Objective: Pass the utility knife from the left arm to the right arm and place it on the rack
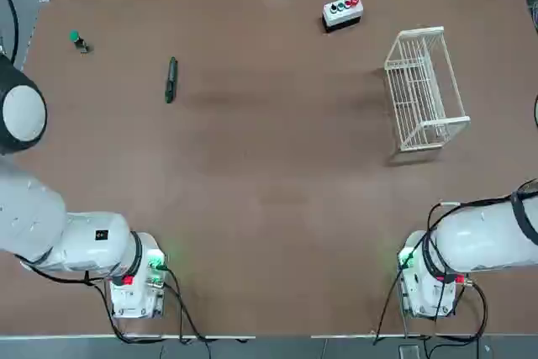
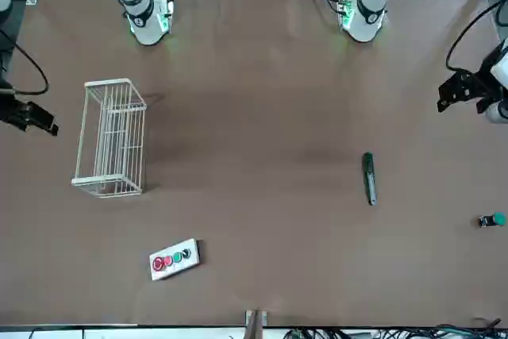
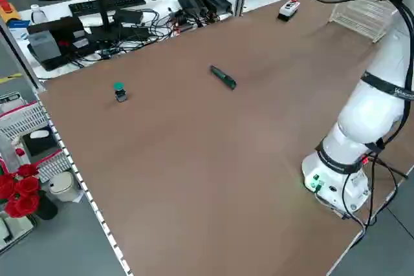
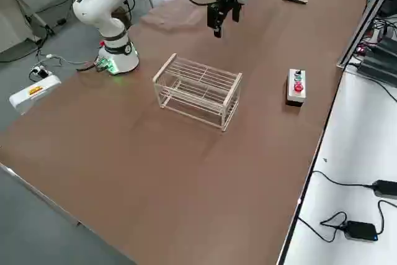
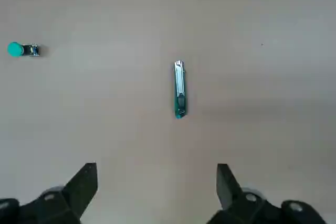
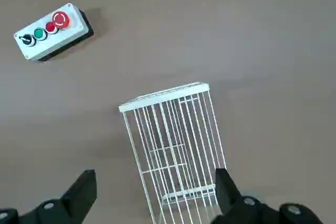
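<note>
The utility knife [image 1: 171,80], slim and dark green, lies flat on the brown table at the far left, alone. In the left wrist view the knife [image 5: 179,88] lies well beyond my left gripper [image 5: 156,184], which hangs above the table, open and holding nothing. The white wire rack [image 1: 424,90] stands at the far right. My right gripper [image 6: 155,190] hovers high over the near end of the rack [image 6: 173,145], open with nothing between its fingers. In the front view the left gripper [image 2: 459,94] sits at the table's edge beyond the knife [image 2: 369,178].
A grey box with coloured buttons [image 1: 343,12] sits at the far edge, between knife and rack. A small green-capped knob [image 1: 78,39] lies at the far left corner. Cables and equipment line a white bench [image 3: 97,24] past the table's far edge.
</note>
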Motion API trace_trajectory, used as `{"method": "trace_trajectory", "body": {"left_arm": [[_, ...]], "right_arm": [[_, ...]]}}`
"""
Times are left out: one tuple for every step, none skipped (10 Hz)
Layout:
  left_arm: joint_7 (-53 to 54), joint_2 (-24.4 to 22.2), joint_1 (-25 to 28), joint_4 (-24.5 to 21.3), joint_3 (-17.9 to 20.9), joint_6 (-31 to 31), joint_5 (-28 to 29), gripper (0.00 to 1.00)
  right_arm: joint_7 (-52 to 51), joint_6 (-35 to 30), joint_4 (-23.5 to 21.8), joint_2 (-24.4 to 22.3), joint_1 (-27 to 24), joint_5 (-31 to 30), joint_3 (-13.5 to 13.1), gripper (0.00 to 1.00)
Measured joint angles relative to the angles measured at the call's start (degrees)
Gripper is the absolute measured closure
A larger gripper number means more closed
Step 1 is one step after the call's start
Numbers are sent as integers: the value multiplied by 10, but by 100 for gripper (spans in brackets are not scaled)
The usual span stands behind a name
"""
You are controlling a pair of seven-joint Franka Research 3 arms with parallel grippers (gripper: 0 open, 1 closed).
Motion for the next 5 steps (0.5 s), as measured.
{"method": "trace_trajectory", "body": {"left_arm": [[0,-1,0,0,0,1,0,0],[0,-3,-1,0,-1,2,-1,0],[0,-3,-2,0,-1,2,-5,0],[1,-2,-2,-4,-1,2,-8,0],[1,6,-2,-10,-1,7,-8,0]], "right_arm": [[0,0,0,0,-1,0,1,0],[0,0,0,0,-2,0,4,0],[0,0,0,0,-3,0,6,0],[0,0,0,0,-3,0,6,0],[0,0,0,0,-3,0,7,0]]}}
